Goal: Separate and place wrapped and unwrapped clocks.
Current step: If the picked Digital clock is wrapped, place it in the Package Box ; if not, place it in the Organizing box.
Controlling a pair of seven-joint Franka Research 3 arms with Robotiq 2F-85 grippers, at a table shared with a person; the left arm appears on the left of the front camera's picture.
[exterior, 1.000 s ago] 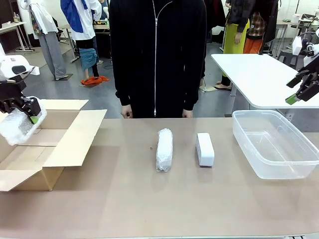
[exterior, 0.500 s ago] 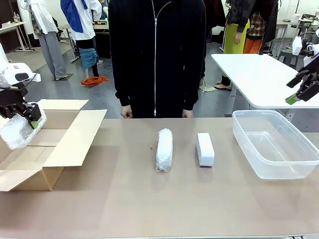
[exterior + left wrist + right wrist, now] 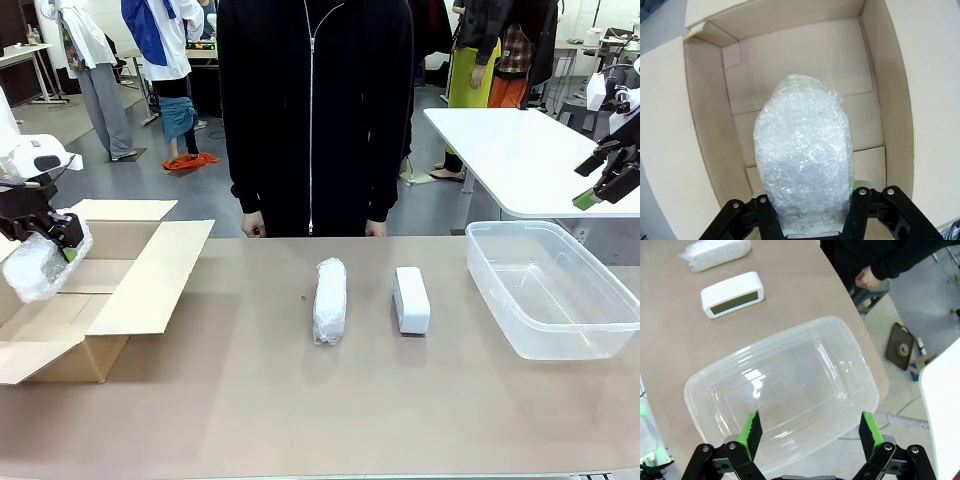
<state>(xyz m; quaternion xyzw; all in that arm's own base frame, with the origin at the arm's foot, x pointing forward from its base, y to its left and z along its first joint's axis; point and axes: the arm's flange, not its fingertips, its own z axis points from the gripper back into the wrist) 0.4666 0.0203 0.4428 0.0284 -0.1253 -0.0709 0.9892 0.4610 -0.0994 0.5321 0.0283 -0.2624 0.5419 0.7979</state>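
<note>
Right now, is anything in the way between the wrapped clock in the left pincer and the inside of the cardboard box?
Nothing visible. The left pincer holds the wrapped clock over the open cardboard box. The flaps are folded outward, and the box floor beyond the bundle is bare.

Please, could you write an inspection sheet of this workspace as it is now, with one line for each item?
Surface: brown table, bare apart from the items below.
Job's things: held wrapped clock hangs over the open cardboard box; second wrapped clock and bare clock lie side by side, apart, mid-table; clear plastic bin at the right holds nothing.
Clutter: a tiny dark speck beside the second wrapped clock.
Grippers: left gripper shut on the held wrapped clock; right gripper open, above the bin.
Cables: nothing seen on the table.
Surroundings: a person in black stands at the far edge.
</note>
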